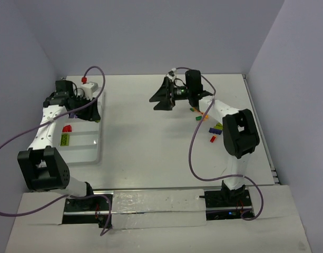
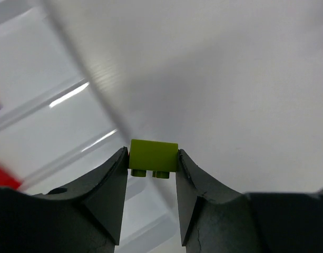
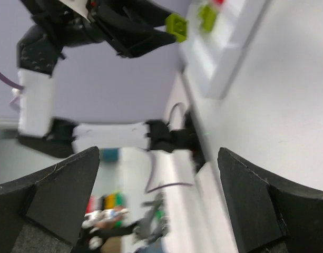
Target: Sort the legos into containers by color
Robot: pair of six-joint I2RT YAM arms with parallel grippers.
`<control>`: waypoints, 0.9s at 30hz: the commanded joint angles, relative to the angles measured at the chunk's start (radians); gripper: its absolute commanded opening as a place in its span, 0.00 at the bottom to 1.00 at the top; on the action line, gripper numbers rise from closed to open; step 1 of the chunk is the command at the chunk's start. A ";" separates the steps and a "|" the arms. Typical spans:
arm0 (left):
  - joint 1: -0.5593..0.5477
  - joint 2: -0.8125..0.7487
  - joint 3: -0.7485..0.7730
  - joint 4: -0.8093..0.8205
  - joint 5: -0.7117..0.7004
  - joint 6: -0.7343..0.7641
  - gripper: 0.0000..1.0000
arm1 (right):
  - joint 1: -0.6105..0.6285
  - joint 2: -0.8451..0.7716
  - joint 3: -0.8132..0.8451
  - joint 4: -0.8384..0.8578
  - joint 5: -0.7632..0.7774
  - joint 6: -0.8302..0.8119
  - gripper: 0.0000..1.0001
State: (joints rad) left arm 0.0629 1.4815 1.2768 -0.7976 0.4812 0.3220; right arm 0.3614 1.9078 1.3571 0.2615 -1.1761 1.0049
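Note:
My left gripper point(image 2: 152, 159) is shut on a lime green lego point(image 2: 153, 155), studs pointing down, held above the ridges of the white tray of containers point(image 2: 71, 95). From above, the left gripper point(image 1: 90, 109) hangs over the far end of the tray point(image 1: 99, 142), and a red lego point(image 1: 67, 128) and a lime lego point(image 1: 64, 139) lie nearer the middle. My right gripper point(image 1: 161, 97) is raised mid-table, turned left, open and empty. In its wrist view the right gripper point(image 3: 158, 153) faces the left arm's lime lego point(image 3: 176, 27) and the tray point(image 3: 224, 63).
Loose legos lie on the table beside the right arm: a green one point(image 1: 194, 109), an orange one point(image 1: 205, 115), a purple one point(image 1: 218, 126) and a red one point(image 1: 213, 138). A purple cable loops along each arm. Walls close in the table on three sides.

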 commanded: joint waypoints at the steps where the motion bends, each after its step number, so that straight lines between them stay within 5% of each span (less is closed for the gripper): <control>1: 0.116 -0.001 0.002 -0.088 -0.366 -0.042 0.00 | -0.002 -0.122 0.172 -0.624 0.256 -0.609 1.00; 17: 0.425 0.188 0.070 -0.070 -0.576 0.034 0.11 | -0.011 -0.152 0.277 -0.785 0.432 -0.779 1.00; 27: 0.447 0.277 0.088 -0.030 -0.595 0.062 0.15 | -0.009 -0.151 0.275 -0.795 0.447 -0.793 1.00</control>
State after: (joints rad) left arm 0.5101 1.7466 1.3160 -0.8614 -0.0987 0.3608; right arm 0.3531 1.7710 1.5879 -0.5244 -0.7439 0.2368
